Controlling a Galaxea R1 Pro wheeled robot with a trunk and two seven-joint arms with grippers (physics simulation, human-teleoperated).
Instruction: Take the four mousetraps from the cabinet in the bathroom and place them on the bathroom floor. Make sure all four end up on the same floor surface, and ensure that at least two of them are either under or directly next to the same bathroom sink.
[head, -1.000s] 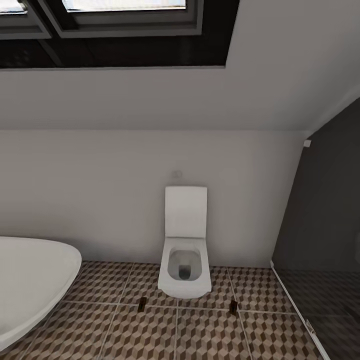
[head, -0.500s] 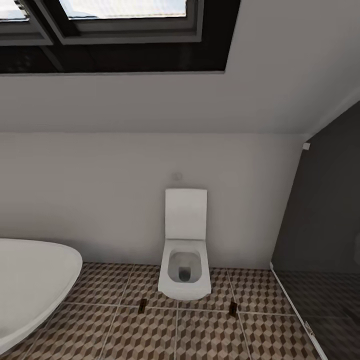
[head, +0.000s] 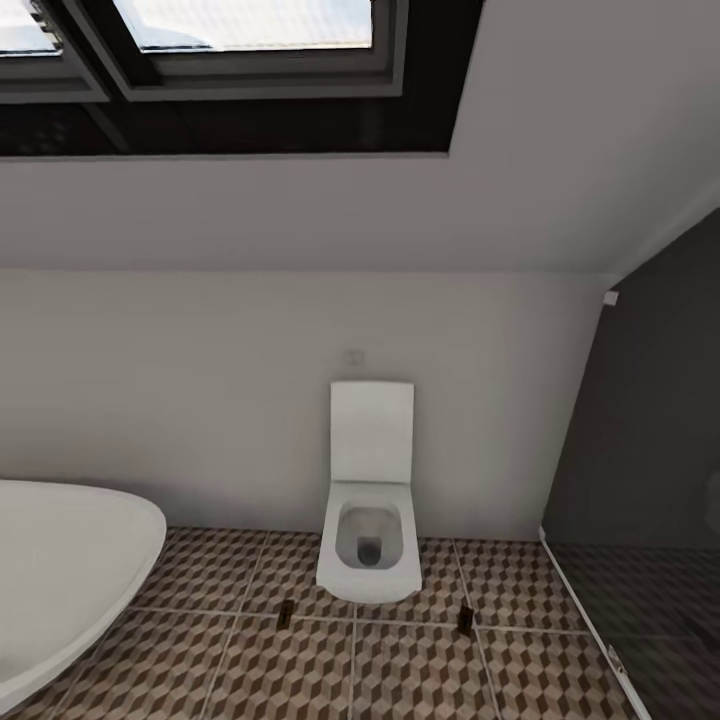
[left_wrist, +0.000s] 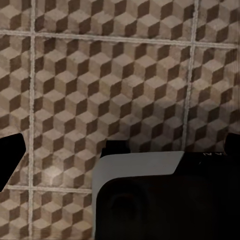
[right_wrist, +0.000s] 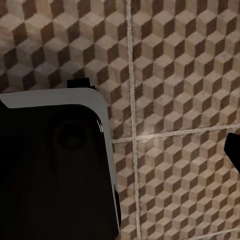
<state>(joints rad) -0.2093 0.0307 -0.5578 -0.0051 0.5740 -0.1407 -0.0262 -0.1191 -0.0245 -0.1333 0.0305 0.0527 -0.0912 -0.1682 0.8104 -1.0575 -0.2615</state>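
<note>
While the head view takes in a white wall-hung toilet (head: 370, 505) against a pale wall, two small dark things lie on the bathroom floor (head: 400, 670) in front of it, one (head: 285, 612) off the bowl's left corner and one (head: 465, 619) off its right. Both are too small and dim to make out in detail; they may be mousetraps, but I cannot tell for certain. A white oval bathtub (head: 65, 580) is cut off by the left edge, so just its rounded end shows. To the right a dark glass panel (head: 640, 480) lets the floor tiles behind it show only dimly, and its lower corner runs out of frame. Above, a dark-framed skylight (head: 240, 50) is cropped by the top edge.

Each wrist view looks straight down onto the cube-patterned tiles with pale grout lines. In the left wrist view the left end effector (left_wrist: 120, 150) shows just as two black tips at opposite edges, set far apart, so it is spread wide with nothing between them; a dark, white-edged part of the robot (left_wrist: 160, 195) blocks the lower portion. In the right wrist view, one black tip of the right end effector (right_wrist: 233, 147) pokes in at the edge and a similar dark body (right_wrist: 55, 165) covers the other side, so I cannot tell how wide it stands.
</note>
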